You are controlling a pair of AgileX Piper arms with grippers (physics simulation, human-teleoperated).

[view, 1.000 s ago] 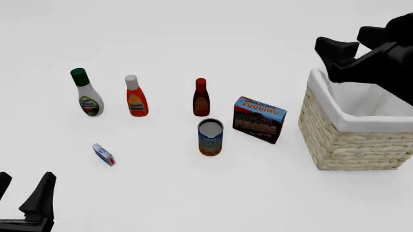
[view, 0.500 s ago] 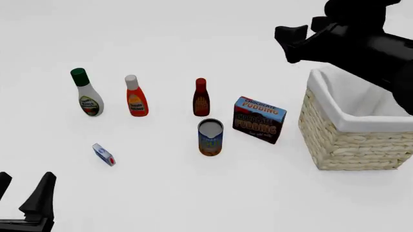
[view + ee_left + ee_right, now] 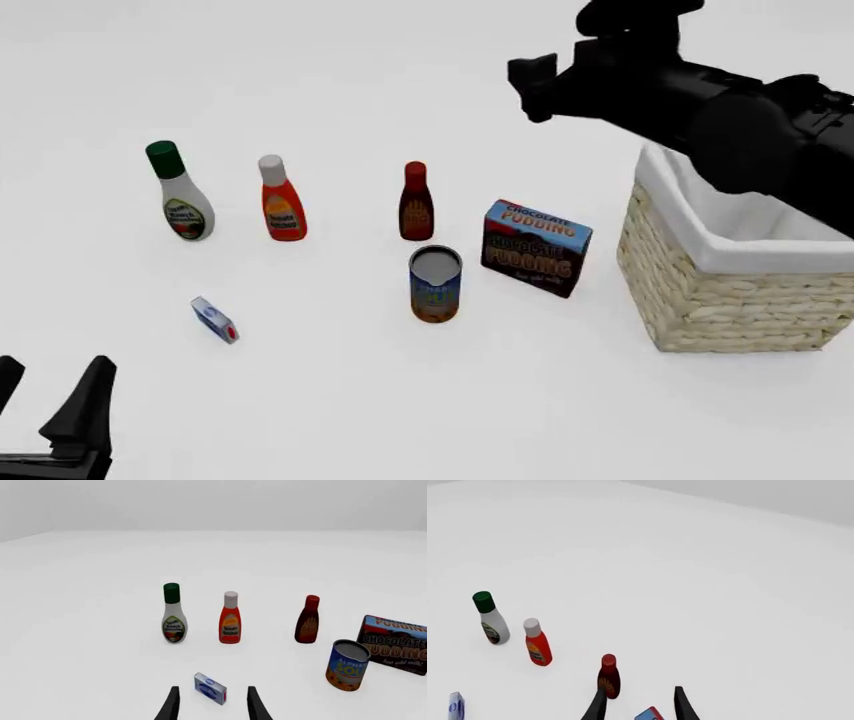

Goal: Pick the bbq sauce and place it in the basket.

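The bbq sauce (image 3: 415,202) is a small dark reddish-brown bottle with a red cap, upright mid-table; it also shows as the bbq sauce (image 3: 307,619) and the bbq sauce (image 3: 608,676). The woven basket (image 3: 694,290) with white lining stands at the right. My right gripper (image 3: 534,88) hangs high, behind and right of the bottle, its fingers (image 3: 598,706) spread open and empty. My left gripper (image 3: 54,405) rests low at the near left corner, fingers (image 3: 255,703) open, holding nothing.
A white bottle with green cap (image 3: 178,192) and an orange-red bottle with white cap (image 3: 280,199) stand left of the sauce. A soup can (image 3: 435,284) and a chocolate pudding box (image 3: 537,246) sit just in front and right of it. A small blue-white box (image 3: 214,319) lies near left.
The right arm has swung left from above the basket, out over the table toward the space behind the bbq sauce. The left arm and all objects stayed still.
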